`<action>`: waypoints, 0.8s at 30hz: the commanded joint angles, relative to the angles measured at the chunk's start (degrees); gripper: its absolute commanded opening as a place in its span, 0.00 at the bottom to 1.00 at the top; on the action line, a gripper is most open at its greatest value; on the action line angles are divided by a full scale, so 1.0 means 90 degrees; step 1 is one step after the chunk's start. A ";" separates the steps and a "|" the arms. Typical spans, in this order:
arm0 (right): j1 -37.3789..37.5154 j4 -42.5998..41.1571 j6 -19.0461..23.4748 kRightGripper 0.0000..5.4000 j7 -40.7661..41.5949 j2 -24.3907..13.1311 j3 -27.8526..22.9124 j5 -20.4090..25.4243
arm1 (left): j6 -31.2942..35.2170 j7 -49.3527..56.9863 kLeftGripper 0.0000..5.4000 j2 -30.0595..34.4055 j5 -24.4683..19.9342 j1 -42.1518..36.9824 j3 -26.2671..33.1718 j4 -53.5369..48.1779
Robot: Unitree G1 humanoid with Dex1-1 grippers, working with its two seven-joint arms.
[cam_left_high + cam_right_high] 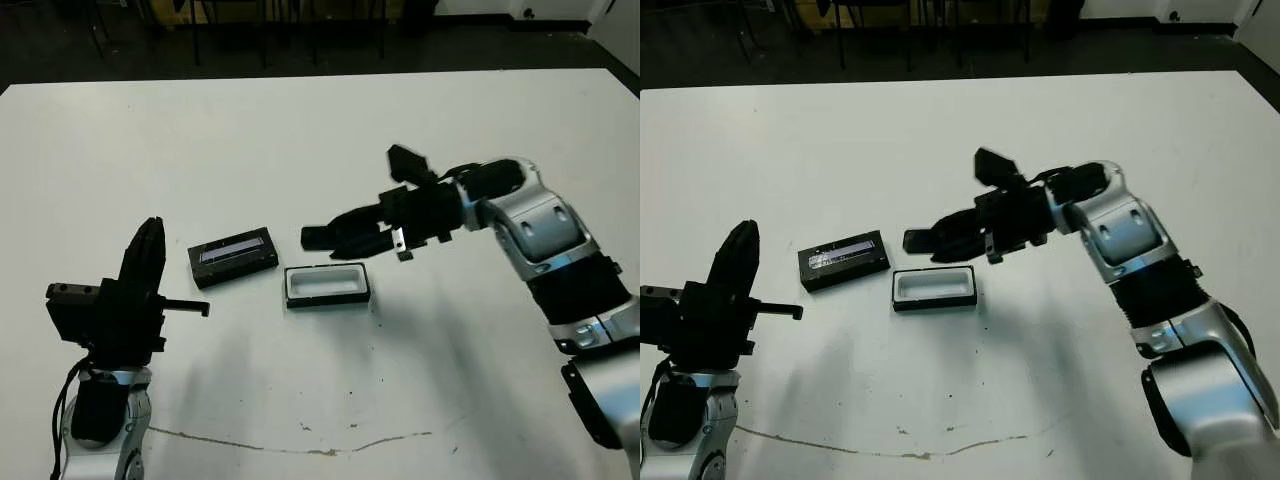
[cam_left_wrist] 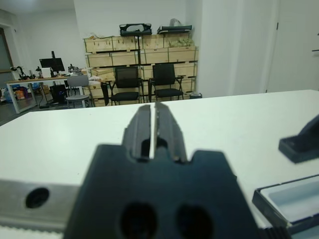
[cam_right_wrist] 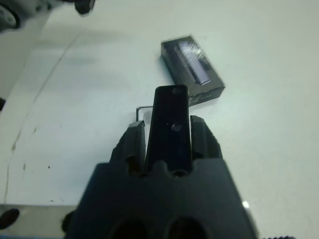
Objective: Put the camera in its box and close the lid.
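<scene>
**A:** where's the camera (image 3: pixel 167 127) rn?

**B:** pinched between the right gripper (image 1: pixel 345 235) fingers, held above the table, just behind the box (image 1: pixel 327 285). Box sits open, white lining up, nothing in it. Lid (image 1: pixel 233 255) lies flat just beside the box, toward the robot's left.

**A:** what could go wrong?

**B:** imo the fit's tight (camera's barely smaller than the tray), so a tilted drop could catch the rim or shove the box into the lid.

**A:** room?

**B:** plenty of bare table (image 1: pixel 300 130) all round, but box and lid nearly touch. Left gripper (image 2: pixel 152 130) is pressed together, holding nothing, parked well clear.
</scene>
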 commanded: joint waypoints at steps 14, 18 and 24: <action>-0.0033 0.0881 -0.0749 0.17 0.0317 0.0206 0.0225 -0.0463 | 0.0030 0.0020 0.00 0.0033 0.0026 0.0248 -0.0047 0.0079; -0.0056 0.1105 -0.0961 0.17 0.0397 0.0247 0.0174 -0.0462 | 0.0027 0.0032 0.00 0.0018 0.0024 0.0215 -0.0057 0.0111; -0.0109 0.1248 -0.1072 0.17 0.0463 0.0243 0.0193 -0.0588 | 0.0014 0.0051 0.00 0.0007 0.0040 0.0193 -0.0101 0.0132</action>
